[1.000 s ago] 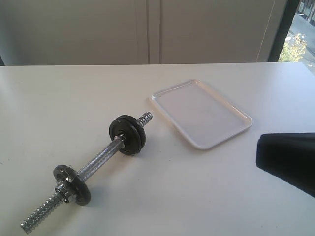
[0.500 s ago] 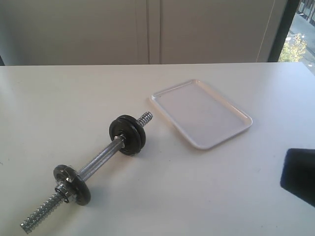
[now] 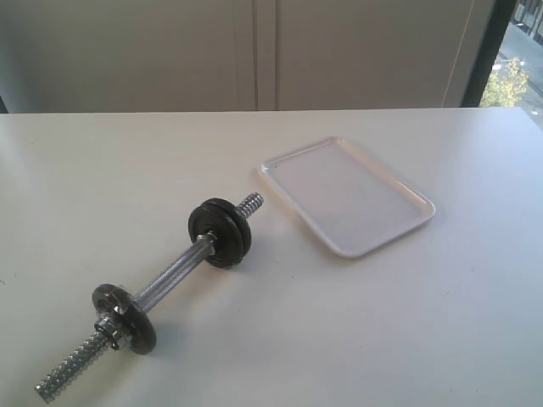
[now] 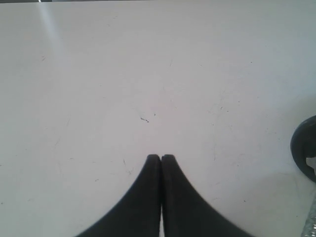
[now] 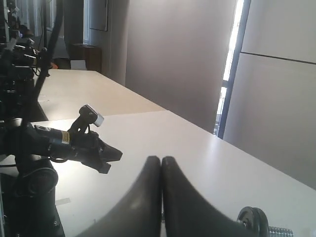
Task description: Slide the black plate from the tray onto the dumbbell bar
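Observation:
The dumbbell bar (image 3: 170, 275) lies slantwise on the white table. The black plate (image 3: 222, 234) sits on it near the far threaded end, pressed against a second dark disc; I cannot tell the two apart. A duller grey disc (image 3: 125, 318) with a chrome collar nut sits near the bar's close end. The white tray (image 3: 346, 195) lies empty beside the far end. Neither gripper shows in the exterior view. My left gripper (image 4: 161, 157) is shut over bare table, holding nothing, with a dark disc (image 4: 306, 150) off to its side. My right gripper (image 5: 161, 159) is shut and holds nothing; a dark disc (image 5: 253, 220) lies below it.
The left arm (image 5: 74, 143) shows in the right wrist view, above the table. A wall and a window strip (image 3: 509, 59) stand behind the table's far edge.
The black shape of the right arm at the right edge of the exterior view has drawn back out of the picture. The bar, discs and tray have not moved.

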Robot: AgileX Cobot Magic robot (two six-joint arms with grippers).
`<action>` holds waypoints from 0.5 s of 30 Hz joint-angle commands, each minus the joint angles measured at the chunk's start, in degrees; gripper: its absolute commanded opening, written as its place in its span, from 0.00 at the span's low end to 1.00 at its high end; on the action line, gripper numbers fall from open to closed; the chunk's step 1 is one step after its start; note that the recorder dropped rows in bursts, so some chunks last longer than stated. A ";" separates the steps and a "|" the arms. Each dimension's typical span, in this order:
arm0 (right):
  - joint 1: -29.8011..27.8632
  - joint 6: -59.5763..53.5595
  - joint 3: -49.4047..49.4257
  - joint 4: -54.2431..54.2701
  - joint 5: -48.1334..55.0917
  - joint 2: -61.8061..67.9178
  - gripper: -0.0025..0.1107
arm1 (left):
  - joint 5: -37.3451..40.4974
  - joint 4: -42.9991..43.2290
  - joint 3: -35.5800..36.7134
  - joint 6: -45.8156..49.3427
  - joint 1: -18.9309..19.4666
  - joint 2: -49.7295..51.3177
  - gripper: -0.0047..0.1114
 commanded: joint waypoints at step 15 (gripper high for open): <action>-0.04 0.03 7.26 5.17 -46.14 -0.12 0.03 | -0.12 -0.44 0.24 0.23 -0.06 -0.28 0.04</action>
